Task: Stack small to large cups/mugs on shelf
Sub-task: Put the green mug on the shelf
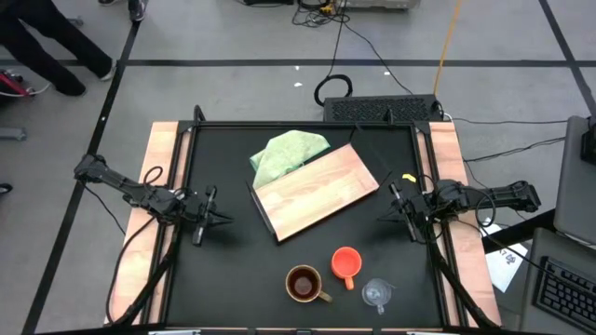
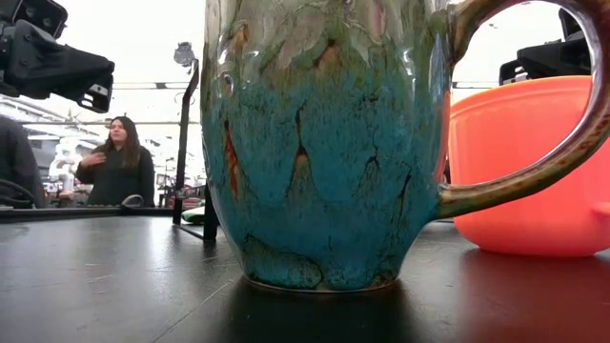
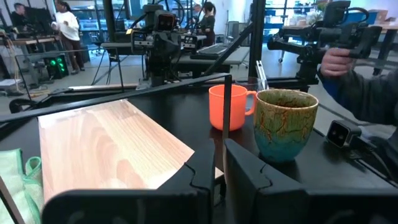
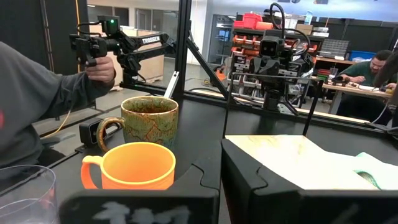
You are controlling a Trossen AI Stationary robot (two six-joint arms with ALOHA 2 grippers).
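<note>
The brown mug (image 1: 304, 284) stands upright on its base near the table's near edge, handle toward the right. The orange cup (image 1: 346, 263) stands just to its right and a little farther back. The clear glass cup (image 1: 376, 294) stands to the right of both, near the front edge. The wooden shelf board (image 1: 317, 191) lies flat at the table's middle, one far corner on the green cloth (image 1: 289, 154). My left gripper (image 1: 223, 220) is shut and empty left of the board. My right gripper (image 1: 384, 216) is shut and empty right of it.
A person stands at the table's near side, a sleeved arm and hand (image 4: 99, 68) holding a dark device off the table. A small dark camera block (image 3: 339, 134) sits near the mug. Black frame posts (image 1: 197, 116) stand at the table's far corners. People show in the room beyond.
</note>
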